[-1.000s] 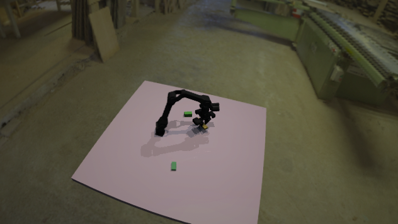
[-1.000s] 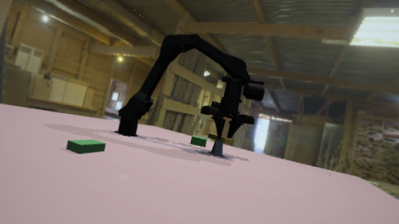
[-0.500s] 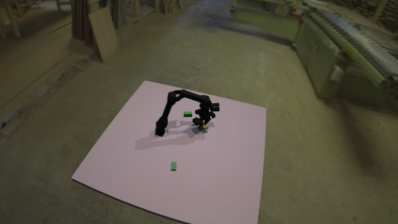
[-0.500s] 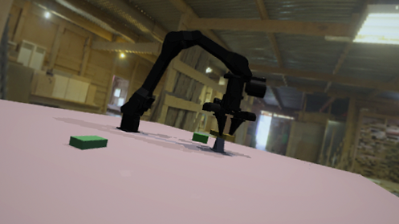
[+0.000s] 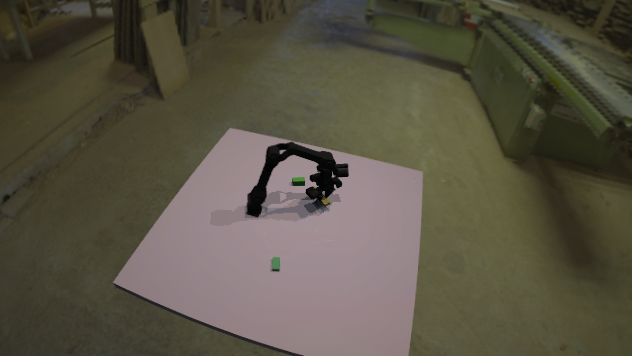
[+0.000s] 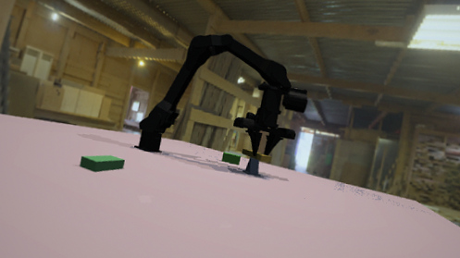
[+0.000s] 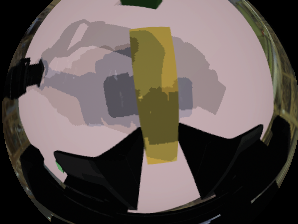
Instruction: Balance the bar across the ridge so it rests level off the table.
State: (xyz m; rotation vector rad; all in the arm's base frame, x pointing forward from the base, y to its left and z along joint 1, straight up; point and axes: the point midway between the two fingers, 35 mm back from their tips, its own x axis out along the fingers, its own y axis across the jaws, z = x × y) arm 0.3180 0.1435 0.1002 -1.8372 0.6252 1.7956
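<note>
Clamping the yellow bar point(image 7: 154, 99) between its two dark fingers, the gripper point(image 6: 262, 147) points straight down over the grey ridge point(image 6: 252, 167), which serves as the landmark on the pink table point(image 5: 350, 280). The jaws stand partly closed, stopped by the bar's width. In the exterior view the bar point(image 6: 257, 155) lies roughly level right at the top of the ridge, clear of the table; whether it touches the crest cannot be told. In the wrist view the bar runs lengthwise away from the camera and crosses the ridge point(image 7: 120, 98), whose grey body shows on both sides of it. One green block point(image 6: 231, 157) lies on the table just behind and left of the ridge in the exterior view. A second green block point(image 6: 102, 162) lies well apart from the ridge, nearer the exterior camera. The black arm point(image 5: 280, 157) arches from its base point(image 6: 149, 142), which stands left of the ridge.
</note>
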